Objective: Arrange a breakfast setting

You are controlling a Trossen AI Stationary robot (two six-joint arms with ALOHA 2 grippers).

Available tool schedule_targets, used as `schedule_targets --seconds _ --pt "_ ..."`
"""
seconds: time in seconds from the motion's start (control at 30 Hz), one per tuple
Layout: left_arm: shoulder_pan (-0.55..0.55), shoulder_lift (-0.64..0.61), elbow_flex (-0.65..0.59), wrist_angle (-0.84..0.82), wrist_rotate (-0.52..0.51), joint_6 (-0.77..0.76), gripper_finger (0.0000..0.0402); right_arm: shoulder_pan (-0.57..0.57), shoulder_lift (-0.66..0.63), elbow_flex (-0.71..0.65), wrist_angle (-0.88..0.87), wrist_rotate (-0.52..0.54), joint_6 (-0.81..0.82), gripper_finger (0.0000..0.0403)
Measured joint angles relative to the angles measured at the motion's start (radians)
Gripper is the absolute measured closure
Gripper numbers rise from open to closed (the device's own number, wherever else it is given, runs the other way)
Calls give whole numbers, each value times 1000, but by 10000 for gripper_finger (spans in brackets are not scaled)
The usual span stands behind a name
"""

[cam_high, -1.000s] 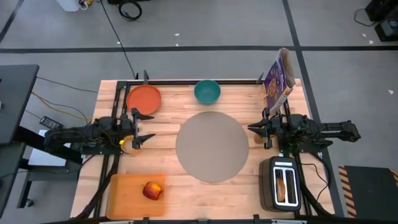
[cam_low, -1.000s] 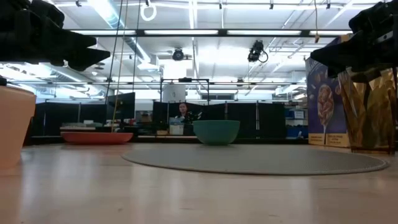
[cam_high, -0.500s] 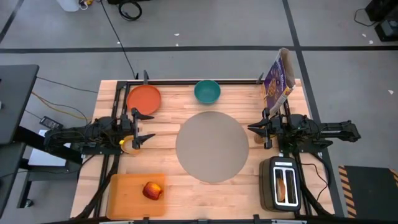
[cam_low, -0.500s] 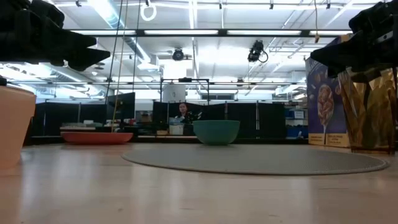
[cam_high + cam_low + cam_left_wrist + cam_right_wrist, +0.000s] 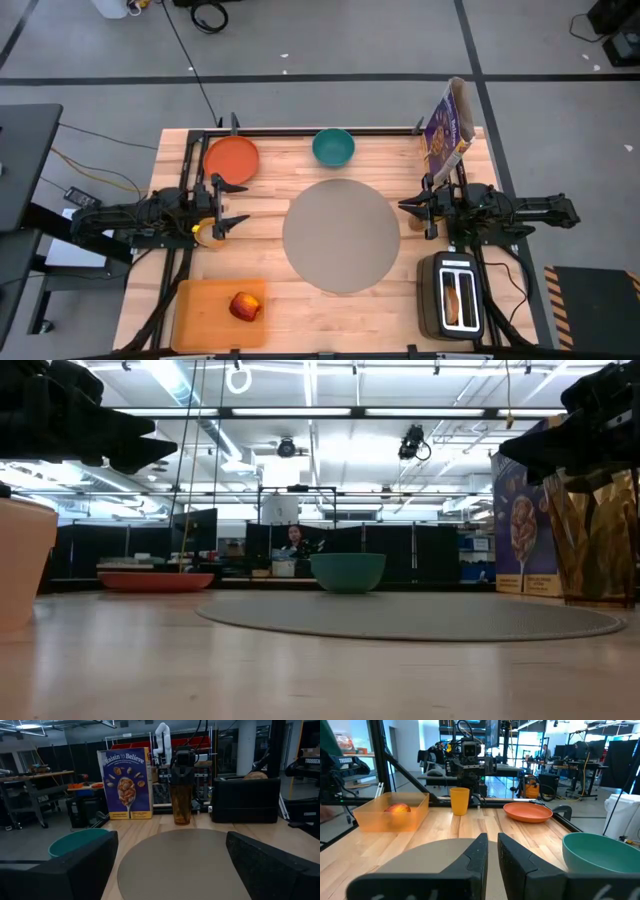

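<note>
The round grey placemat [image 5: 340, 235] lies at the table's middle. The orange plate [image 5: 232, 158] and the teal bowl [image 5: 333, 147] sit at the far edge. The small yellow cup [image 5: 207, 232] stands under my left arm. The red apple [image 5: 245, 306] lies in the orange bin. A bagel half [image 5: 455, 298] stands in a slot of the toaster [image 5: 450, 295]. The spoon is not in view. My left gripper [image 5: 238, 204] is open and empty, above the table left of the placemat. My right gripper [image 5: 403, 207] is shut and empty, at the placemat's right edge.
A cereal box [image 5: 447, 125] stands at the far right corner. An amber tumbler [image 5: 180, 802] stands on the table beside my right gripper. Bare wood lies between the placemat and the near edge.
</note>
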Motion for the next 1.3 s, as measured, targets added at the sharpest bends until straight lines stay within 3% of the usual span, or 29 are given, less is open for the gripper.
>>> schedule_targets --seconds 1.3 --pt "0 0 0 0 0 0 21 0 0 0 49 0 18 353"
